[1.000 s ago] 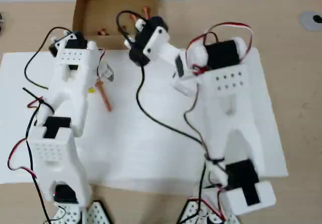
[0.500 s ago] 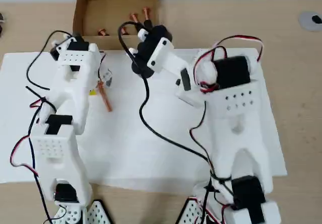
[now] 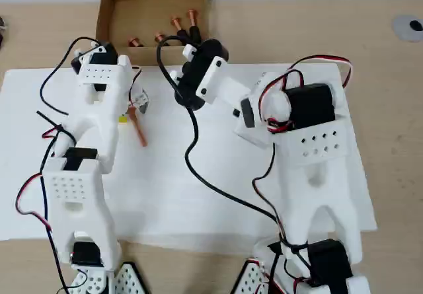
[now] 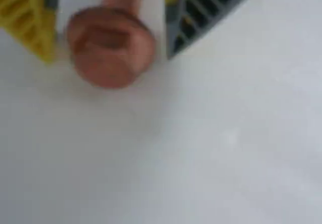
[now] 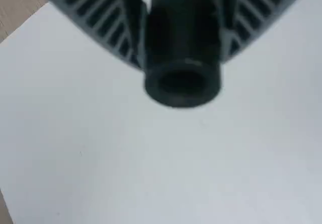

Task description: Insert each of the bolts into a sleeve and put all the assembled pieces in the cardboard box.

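My left gripper [image 4: 109,53] is open around a copper bolt [image 4: 109,45], its slotted head facing the camera between a yellow finger [image 4: 31,20] and a grey one. In the high view that bolt [image 3: 137,127] slants down onto the white paper below the left gripper [image 3: 137,102]. My right gripper [image 5: 183,63] is shut on a black sleeve [image 5: 183,53], open end toward the camera, just above the paper. From above, the right gripper [image 3: 185,90] sits right of the bolt, just in front of the cardboard box [image 3: 106,16]. Several copper assembled pieces [image 3: 177,26] lie in the box.
A white paper sheet [image 3: 198,195] covers the wooden table [image 3: 390,96] under both arms. Black cables [image 3: 192,148] loop across the paper between the arms. A grey round object [image 3: 408,26] lies at the far right edge.
The right arm has drawn back from the box and swung right, bringing its gripper with the sleeve down toward the paper. The left arm and bolt have barely shifted.
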You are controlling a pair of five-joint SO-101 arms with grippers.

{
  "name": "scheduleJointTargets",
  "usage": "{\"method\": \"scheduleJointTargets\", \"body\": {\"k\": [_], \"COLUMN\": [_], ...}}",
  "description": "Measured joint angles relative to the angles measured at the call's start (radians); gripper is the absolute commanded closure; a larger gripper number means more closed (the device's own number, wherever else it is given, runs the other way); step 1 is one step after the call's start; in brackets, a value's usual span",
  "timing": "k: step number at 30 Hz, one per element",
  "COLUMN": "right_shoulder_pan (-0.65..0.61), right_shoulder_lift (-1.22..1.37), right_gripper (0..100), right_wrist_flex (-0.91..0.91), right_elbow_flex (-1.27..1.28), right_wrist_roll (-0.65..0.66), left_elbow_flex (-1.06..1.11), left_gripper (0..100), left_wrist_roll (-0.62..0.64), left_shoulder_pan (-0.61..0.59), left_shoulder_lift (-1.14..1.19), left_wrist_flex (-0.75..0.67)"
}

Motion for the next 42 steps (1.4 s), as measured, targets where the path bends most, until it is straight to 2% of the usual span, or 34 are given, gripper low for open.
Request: {"method": "scheduleJointTargets", "body": {"k": [1, 6, 15, 20, 30, 35, 39, 42], "right_shoulder_pan": [0.000, 0.000, 0.000, 0.000, 0.000, 0.000, -0.002, -0.046], "right_shoulder_lift": [0.000, 0.000, 0.000, 0.000, 0.000, -0.061, -0.255, -0.428], "right_gripper": [98.7, 98.7, 98.7, 98.7, 98.7, 98.7, 98.7, 98.7], "right_wrist_flex": [0.000, 0.000, 0.000, 0.000, 0.000, -0.052, -0.206, -0.302], "right_elbow_flex": [0.000, 0.000, 0.002, 0.002, 0.003, 0.003, 0.048, 0.169], "right_wrist_roll": [0.000, 0.000, 0.000, 0.000, -0.002, -0.135, -0.269, -0.334], "left_elbow_flex": [-0.015, -0.048, -0.054, -0.115, -0.327, -0.328, -0.310, -0.215], "left_gripper": [99, 98, 98, 98, 98, 98, 98, 98], "left_wrist_roll": [0.003, -0.005, -0.034, -0.038, -0.167, -0.245, -0.279, -0.281], "left_shoulder_pan": [0.003, 0.002, 0.000, -0.002, -0.002, -0.002, -0.002, -0.002], "left_shoulder_lift": [0.003, 0.017, 0.017, 0.014, -0.292, -0.453, -0.577, -0.669], "left_wrist_flex": [0.012, 0.071, 0.083, 0.150, 0.311, 0.342, 0.342, 0.356]}}
